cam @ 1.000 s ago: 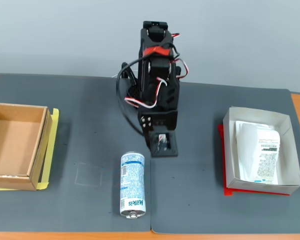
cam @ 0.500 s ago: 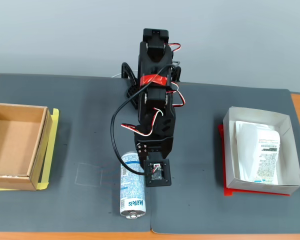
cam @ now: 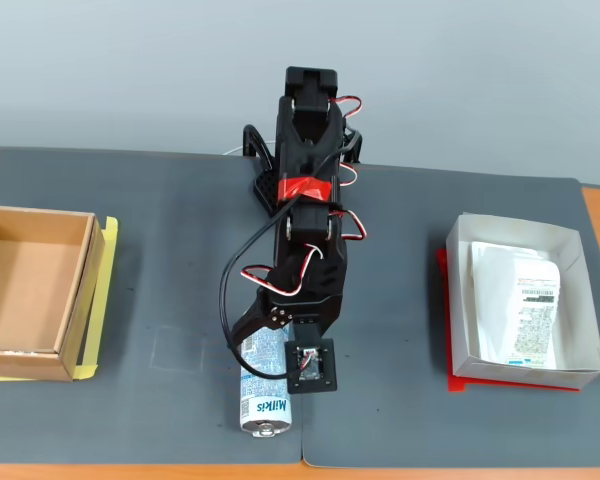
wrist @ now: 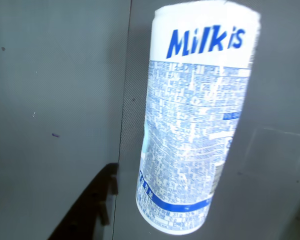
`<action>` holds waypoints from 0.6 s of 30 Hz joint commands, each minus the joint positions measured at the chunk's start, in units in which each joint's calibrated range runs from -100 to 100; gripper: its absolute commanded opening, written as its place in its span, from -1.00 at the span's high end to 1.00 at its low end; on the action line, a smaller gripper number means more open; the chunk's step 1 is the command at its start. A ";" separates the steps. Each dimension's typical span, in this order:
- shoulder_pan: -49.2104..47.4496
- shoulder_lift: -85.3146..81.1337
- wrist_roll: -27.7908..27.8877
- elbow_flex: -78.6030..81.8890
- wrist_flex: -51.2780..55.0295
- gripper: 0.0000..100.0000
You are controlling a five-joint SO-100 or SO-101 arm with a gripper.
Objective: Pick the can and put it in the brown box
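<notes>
The can (cam: 263, 401) lies on its side on the grey mat near the front edge, its silver end toward the camera in the fixed view. It fills the wrist view as the can (wrist: 195, 125), with the blue "Milkis" lettering at the top. My gripper (cam: 268, 338) hangs over the can's far half and looks open, one black finger splayed out to the left. In the wrist view the other finger (wrist: 92, 210) sits left of the can with a gap between them; the splayed finger is out of frame. The brown box (cam: 90, 285) stands empty at the far left.
A white paper box (cam: 568, 250) holding a printed packet (cam: 520, 305) sits on a red sheet at the right. A yellow sheet (cam: 108, 290) lies under the brown box. A seam in the mat (cam: 302, 462) runs beside the can.
The arm has stretched forward from its folded pose and come down over the can. The jaw has spread to the left. The can has not moved.
</notes>
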 commanded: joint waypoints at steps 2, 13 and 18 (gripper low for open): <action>0.37 2.08 -0.08 -3.27 -1.81 0.18; 0.37 7.00 -0.19 -2.64 -6.84 0.17; 0.37 9.11 -0.19 -2.46 -6.84 0.17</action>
